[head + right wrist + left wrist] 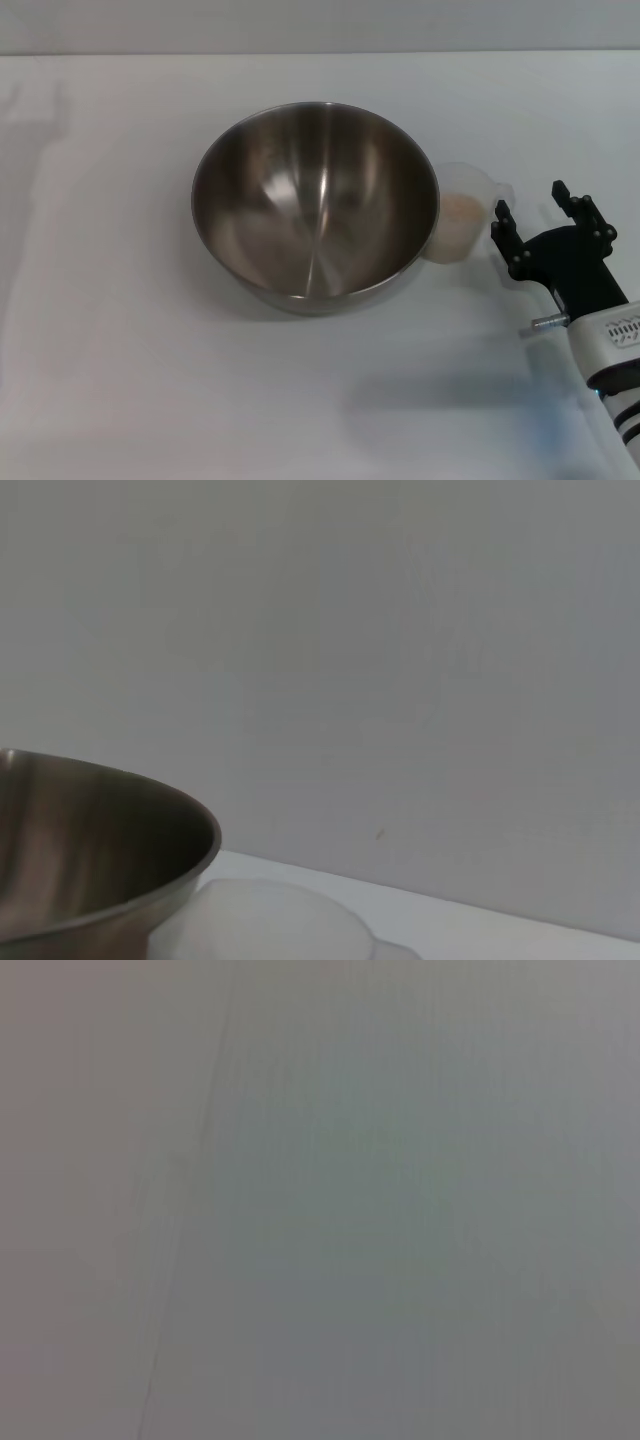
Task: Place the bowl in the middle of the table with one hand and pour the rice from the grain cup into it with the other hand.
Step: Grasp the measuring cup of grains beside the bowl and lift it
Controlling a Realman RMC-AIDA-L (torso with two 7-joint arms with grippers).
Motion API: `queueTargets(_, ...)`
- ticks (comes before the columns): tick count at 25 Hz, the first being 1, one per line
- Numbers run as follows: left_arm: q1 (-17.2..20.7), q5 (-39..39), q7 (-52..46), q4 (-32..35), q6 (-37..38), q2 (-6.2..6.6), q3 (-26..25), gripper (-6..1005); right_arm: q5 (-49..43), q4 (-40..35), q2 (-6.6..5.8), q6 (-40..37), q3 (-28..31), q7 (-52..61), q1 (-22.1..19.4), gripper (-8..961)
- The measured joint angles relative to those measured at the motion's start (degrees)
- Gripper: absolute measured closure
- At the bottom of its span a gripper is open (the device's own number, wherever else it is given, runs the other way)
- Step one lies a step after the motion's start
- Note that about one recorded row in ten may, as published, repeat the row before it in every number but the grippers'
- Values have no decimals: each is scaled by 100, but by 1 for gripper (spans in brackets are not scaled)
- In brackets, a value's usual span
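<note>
Table (110,380) is white and matte and fills nearly the whole head view. Near its middle stands the bowl (315,205), a wide steel bowl, upright, with a shiny grey-brown inside and nothing in it. Just beside the bowl, on its right side and touching or almost touching its rim, stands the grain cup (468,222), small and transparent, also upright. Inside the cup lies the rice (461,213), a pale beige heap. To the right of the cup, near it but not touching, is the right gripper (535,215). Its two black fingers are spread apart and point toward the cup, with nothing between them. Behind it the silver-and-white arm goes to the lower right corner of the view.

The right wrist view shows the bowl rim (100,825) and the pale cup top (270,920) close beside it, in front of a grey wall.

The left gripper does not appear in any view; the left wrist view shows only a plain grey surface, so I cannot tell the state of its fingers.
</note>
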Motion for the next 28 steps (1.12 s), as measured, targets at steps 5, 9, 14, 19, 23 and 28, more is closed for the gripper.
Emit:
queueTargets(5,28,0,0,4,55,-26,-19,455,0,-114,-3,34,4,126,100,299)
queueTargets(9,31,0,0,5,61,-47,-58,455,0,-239,6,86,35,197,227,299)
queueTargets(14,54,0,0,5,82,-60,-71,456,-2,-329,8,199,32,261,391,300)
queueTargets(19,73,0,2,2,143,-62,-76,455,-49,-415,11,175,11,451,459,347)
queueTargets(23,108,0,3,-52,149,-67,-81,456,-51,-556,9,150,-10,655,559,500)
queueTargets(28,144,0,5,-75,202,-100,-81,456,-54,-581,13,147,-20,659,581,639)
